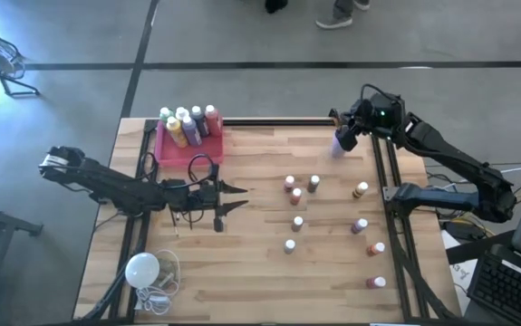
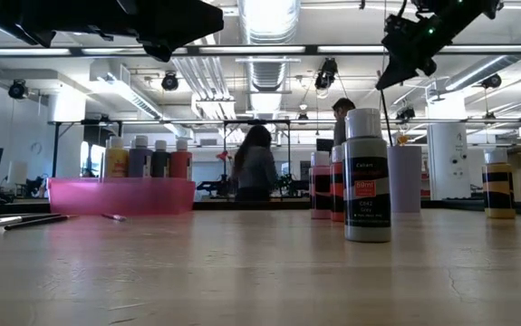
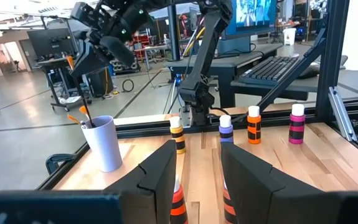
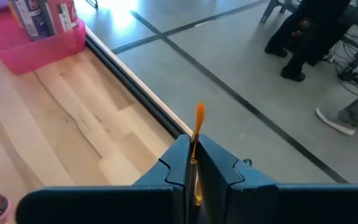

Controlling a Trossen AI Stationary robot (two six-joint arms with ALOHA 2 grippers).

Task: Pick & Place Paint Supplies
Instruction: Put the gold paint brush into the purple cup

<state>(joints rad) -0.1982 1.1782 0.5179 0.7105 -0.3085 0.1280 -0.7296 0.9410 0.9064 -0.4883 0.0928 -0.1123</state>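
We see bright ceiling lamps [image 2: 269, 18] glaring upper centre in the low view; the near bench [image 2: 260, 281] blurs softly.

no label on the bottle [image 2: 367, 177] reads clearly.

A pink tray [image 1: 171, 150] at the table's far left corner holds several larger white-capped paint bottles [image 1: 188, 125], standing upright close together. Thin dark paintbrushes [image 2: 24, 220] lie flat on the wood just in front of that tray. Eight or so small white-capped bottles [image 1: 297, 223] stand upright and scattered over the right half of the table, some close together. A lilac cup [image 3: 106, 144] stands near the far right edge with orange-tipped brushes in it. Another orange-tipped brush [image 4: 197, 134] is pinched upright above it.
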